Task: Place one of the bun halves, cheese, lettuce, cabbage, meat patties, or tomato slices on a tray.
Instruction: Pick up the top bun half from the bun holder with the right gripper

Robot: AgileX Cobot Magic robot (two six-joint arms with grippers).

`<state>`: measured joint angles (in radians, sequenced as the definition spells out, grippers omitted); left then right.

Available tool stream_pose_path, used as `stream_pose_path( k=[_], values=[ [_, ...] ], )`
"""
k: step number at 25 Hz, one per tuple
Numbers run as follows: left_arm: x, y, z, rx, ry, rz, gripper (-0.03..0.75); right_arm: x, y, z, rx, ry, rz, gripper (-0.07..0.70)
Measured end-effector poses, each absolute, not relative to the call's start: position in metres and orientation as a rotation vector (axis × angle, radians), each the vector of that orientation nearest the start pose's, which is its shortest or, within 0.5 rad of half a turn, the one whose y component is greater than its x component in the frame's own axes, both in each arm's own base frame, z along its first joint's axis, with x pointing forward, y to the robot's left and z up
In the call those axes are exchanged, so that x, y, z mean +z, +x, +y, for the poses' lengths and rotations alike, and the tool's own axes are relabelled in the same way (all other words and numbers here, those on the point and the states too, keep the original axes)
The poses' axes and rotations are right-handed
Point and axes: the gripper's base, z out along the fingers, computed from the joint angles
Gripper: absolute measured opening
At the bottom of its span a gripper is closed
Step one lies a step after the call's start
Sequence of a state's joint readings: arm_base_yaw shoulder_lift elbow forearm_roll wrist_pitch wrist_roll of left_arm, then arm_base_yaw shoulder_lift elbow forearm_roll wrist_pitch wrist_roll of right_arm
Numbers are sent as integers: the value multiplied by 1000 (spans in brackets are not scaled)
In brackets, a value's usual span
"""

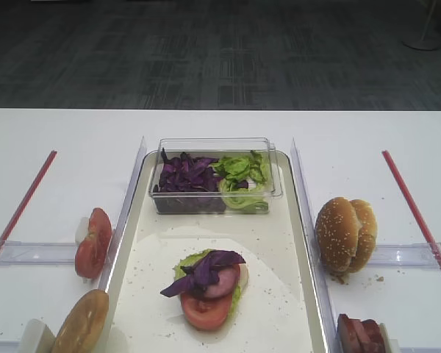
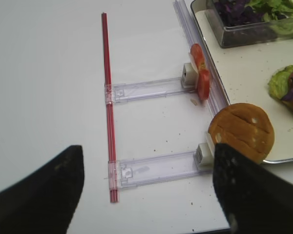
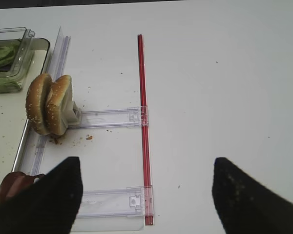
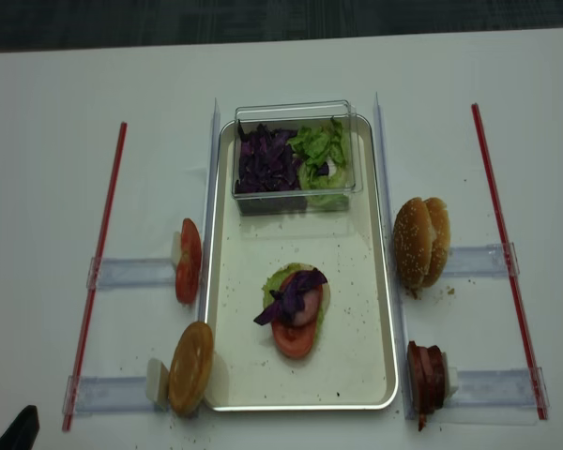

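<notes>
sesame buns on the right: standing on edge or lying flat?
On edge. The sesame buns stand upright, pressed together against a white block, right of the tray.

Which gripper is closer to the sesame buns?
Right. The right gripper hangs open over the table beside the sesame buns; the left gripper is across the tray.

bun halves (image 1: 345, 234) on edge right of tray (image 1: 298, 294); lettuce (image 1: 242, 176) | cabbage (image 1: 184, 176) boxed; tomato slices (image 1: 92, 242) left
</notes>
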<state>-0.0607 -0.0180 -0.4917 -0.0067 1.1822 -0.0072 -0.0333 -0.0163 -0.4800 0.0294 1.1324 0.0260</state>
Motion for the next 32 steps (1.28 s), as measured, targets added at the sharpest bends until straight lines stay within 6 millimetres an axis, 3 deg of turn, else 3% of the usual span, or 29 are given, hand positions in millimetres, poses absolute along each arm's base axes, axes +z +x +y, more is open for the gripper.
stream_pose_path(
  k=[26, 32],
  values=[
    [265, -12, 1, -39, 58, 2156, 502, 266, -8, 2, 26, 61, 2116, 571],
    [265, -12, 0, -47, 59, 2157, 502, 278, 6, 1, 13, 63, 2131, 571]
  ],
)
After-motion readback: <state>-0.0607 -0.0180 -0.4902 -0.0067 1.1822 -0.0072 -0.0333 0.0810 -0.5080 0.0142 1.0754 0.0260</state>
